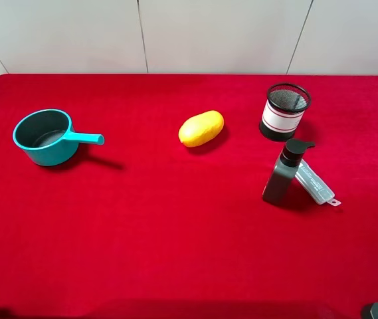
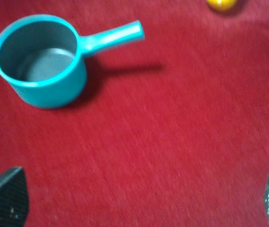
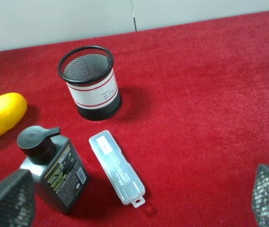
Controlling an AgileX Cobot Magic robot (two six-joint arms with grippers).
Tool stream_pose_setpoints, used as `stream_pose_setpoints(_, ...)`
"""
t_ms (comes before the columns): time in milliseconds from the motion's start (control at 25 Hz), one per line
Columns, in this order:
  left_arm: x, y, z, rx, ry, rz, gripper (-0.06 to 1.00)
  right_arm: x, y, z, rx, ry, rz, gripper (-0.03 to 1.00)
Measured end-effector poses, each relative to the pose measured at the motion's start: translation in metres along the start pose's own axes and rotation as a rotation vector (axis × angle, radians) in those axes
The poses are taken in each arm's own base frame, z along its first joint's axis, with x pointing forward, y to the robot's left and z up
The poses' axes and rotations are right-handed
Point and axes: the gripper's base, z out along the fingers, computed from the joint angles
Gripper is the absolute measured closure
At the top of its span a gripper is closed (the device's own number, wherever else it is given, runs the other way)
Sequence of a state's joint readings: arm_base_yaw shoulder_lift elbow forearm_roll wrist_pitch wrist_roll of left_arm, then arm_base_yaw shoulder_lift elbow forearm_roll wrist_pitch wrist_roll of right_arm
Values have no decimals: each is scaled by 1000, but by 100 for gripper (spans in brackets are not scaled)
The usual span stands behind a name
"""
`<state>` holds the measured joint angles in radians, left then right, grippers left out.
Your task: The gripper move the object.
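The dark grey pump bottle with a black pump top stands upright on the red cloth at the right, just in front of the black mesh cup. In the right wrist view the bottle stands by one fingertip, with its label facing the camera. My right gripper is open and empty, short of the bottle. My left gripper is open and empty over bare cloth, near the teal saucepan. In the high view only dark arm parts show, at the bottom corners.
A flat translucent case lies a little to the right of the bottle; it also shows in the right wrist view. A yellow fruit lies at the centre back. The teal saucepan stands at the left. A white wall runs behind the table.
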<state>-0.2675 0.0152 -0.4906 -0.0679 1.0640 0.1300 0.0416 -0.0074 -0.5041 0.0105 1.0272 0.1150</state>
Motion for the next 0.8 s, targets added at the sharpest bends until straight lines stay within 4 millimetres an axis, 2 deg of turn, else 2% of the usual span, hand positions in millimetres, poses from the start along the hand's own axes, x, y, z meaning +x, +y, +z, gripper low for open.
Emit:
stream_pose_setpoints(320,0,-11,0,-78,-2,18,-5,0,0,0,-1,0,0,27)
stream_pose_setpoints(800,0,-12,0,-73,-2,30,-4,0,0,0,-3,0,2,27)
